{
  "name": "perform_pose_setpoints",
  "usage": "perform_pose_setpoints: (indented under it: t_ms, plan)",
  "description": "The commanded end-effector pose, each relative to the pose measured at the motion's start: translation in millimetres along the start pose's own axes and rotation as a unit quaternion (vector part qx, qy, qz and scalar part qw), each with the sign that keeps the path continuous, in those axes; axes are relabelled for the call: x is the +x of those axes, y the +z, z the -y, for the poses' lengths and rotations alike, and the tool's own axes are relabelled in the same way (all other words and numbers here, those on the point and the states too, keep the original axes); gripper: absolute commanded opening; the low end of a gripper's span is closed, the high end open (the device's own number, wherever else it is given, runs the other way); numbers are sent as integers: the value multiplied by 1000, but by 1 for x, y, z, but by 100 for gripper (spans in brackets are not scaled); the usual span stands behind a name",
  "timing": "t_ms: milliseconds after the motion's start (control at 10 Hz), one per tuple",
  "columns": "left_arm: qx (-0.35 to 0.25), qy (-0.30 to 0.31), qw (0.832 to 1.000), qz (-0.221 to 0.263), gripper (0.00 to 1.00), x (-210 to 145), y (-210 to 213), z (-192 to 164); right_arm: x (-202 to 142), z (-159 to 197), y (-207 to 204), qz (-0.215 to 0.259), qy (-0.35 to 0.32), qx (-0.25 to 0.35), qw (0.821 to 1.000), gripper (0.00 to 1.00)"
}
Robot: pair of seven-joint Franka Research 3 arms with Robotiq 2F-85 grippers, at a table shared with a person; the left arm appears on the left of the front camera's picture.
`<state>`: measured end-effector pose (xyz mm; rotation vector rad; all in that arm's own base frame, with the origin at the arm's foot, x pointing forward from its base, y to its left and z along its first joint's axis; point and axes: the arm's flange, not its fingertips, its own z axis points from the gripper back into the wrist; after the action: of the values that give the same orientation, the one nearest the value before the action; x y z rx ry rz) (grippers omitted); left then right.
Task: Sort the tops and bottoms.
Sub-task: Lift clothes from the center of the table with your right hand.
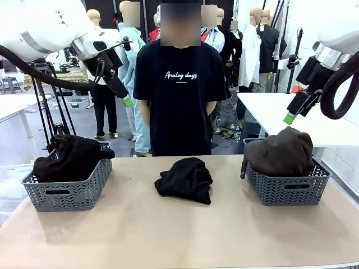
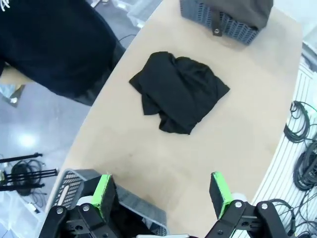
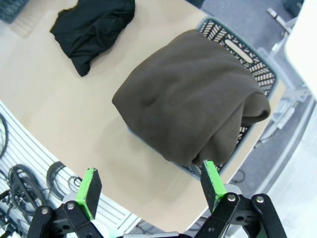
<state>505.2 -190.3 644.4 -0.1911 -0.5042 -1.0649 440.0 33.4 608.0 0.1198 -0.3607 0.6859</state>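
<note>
claws: I'm holding left claw (image 2: 161,197) and right claw (image 3: 148,184) wide apart, gripping nothing
done: brown top (image 1: 283,151) and a dark bundle (image 1: 70,157) are sitting in baskets
left: black garment (image 1: 185,179) is lying loose mid-table, waiting on me

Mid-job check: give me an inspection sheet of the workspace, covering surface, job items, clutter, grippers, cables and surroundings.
Surface: tan table, bare around the things.
Job's things: black garment crumpled loose at table centre; dark brown garment heaped in the right basket; a dark garment in the left basket.
Clutter: nothing seen.
Grippers: left gripper open, raised, empty; right gripper open above the brown garment, empty.
Cables: coiled black cables on the floor beside the table.
Surroundings: person in a black T-shirt standing at the far edge.
</note>
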Motion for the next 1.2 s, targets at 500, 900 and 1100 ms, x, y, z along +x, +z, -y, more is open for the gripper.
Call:
perform_pose_setpoints:
  t_ms: [500,900,1100]
  plan:
    - [-83,8,996,-17,100,-23,-49,10,-1,-1,-1,-6,-2,-5,1000,100]
    - [-88,8,996,-16,100,-16,-58,18,-26,-46,33,62,71,-28,995,100]
    - [-88,8,996,-16,100,-16,-58,18,-6,-75,29,127,130,22,983,100]
